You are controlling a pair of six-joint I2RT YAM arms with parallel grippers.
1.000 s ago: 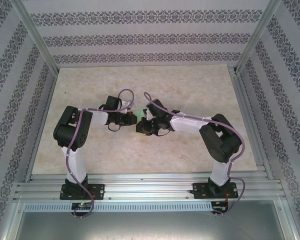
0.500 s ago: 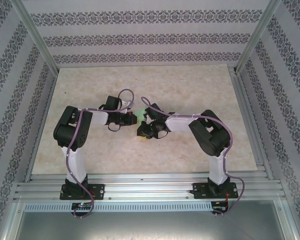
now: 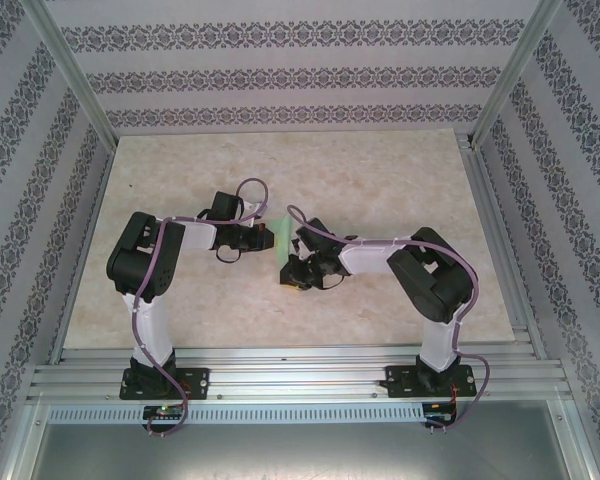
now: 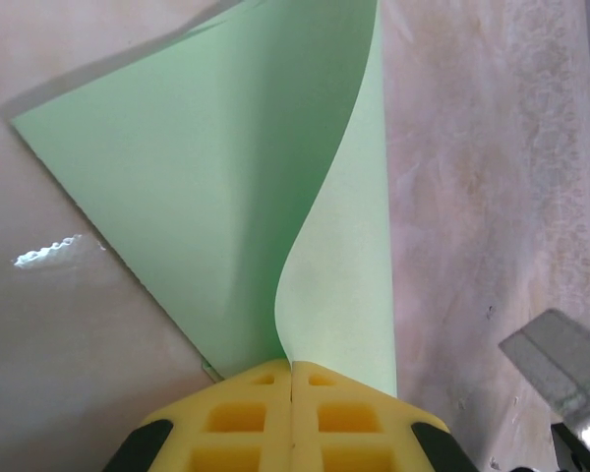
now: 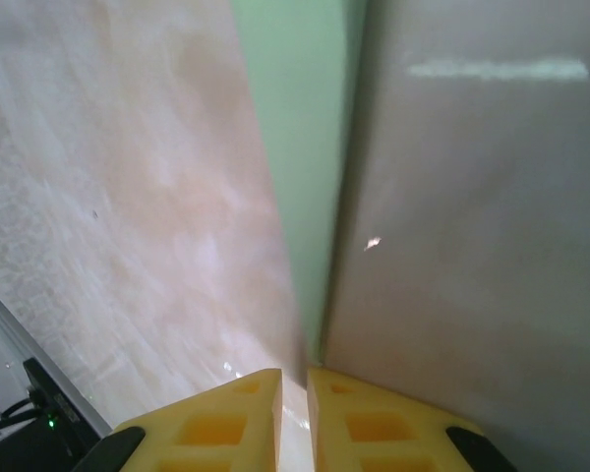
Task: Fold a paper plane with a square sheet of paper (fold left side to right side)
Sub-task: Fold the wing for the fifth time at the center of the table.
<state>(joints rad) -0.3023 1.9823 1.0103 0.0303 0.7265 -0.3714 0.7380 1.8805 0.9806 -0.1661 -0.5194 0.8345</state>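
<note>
The left gripper (image 4: 291, 369) clamps the paper (image 4: 197, 197) at mid table (image 3: 400, 170); the right gripper (image 5: 295, 379), jaws narrow, hold unclear, sits beside its long edge.

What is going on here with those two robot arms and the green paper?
A thin light green sheet of paper is being folded on a beige marbled table. The left gripper is shut on one edge, and the paper curves up off the table there. The right gripper sits at another edge with its fingers nearly together; whether it grips the paper cannot be told. The fold is not yet pressed flat.
</note>
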